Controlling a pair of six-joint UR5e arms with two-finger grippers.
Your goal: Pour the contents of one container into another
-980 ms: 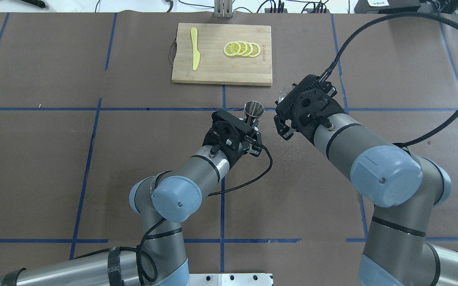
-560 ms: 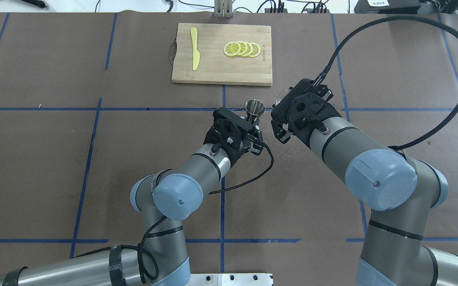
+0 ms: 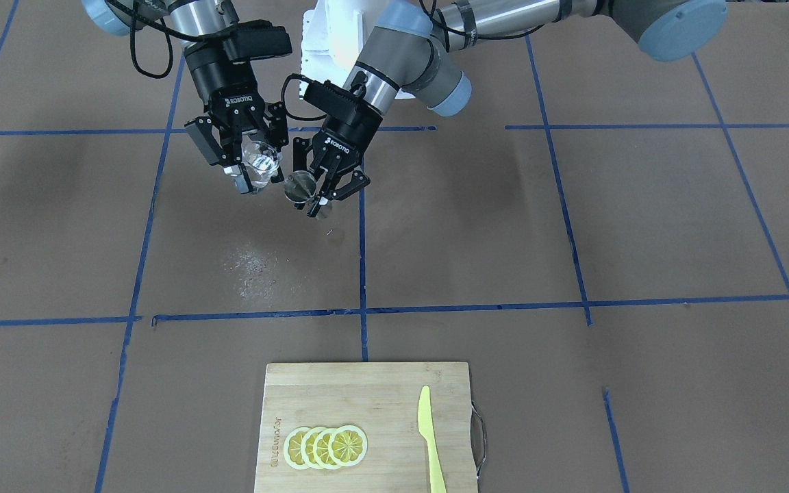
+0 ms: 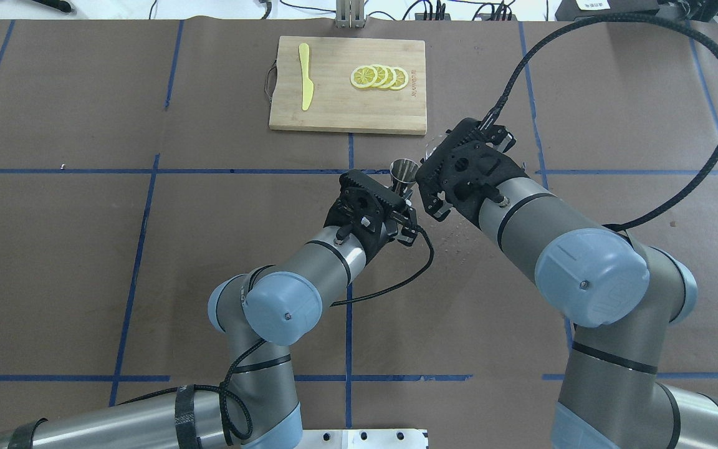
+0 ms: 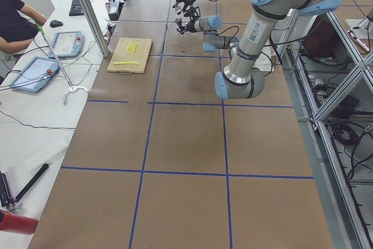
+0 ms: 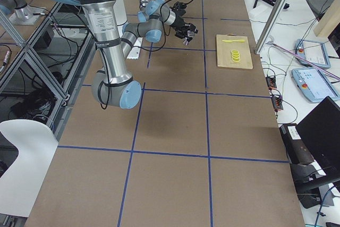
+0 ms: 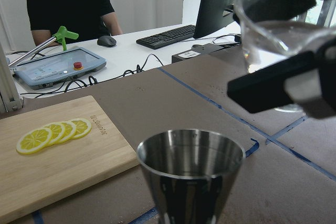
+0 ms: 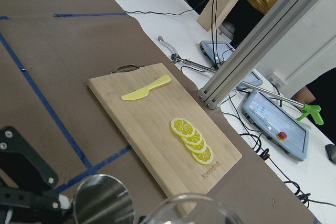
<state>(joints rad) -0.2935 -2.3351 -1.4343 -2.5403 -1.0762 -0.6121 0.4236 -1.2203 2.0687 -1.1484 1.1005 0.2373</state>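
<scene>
While clamped at the waist in left gripper: steel cup, mouth up, above mid-table; clear glass, tilted, pinched in right gripper, just beside it at 2 o'clock overhead; cutting board at 11 o'clock.

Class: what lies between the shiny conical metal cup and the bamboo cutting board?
In the front-facing view, only brown table covering, crossed by blue tape lines and slightly wet, separates the shiny conical metal cup from the bamboo cutting board.
</scene>
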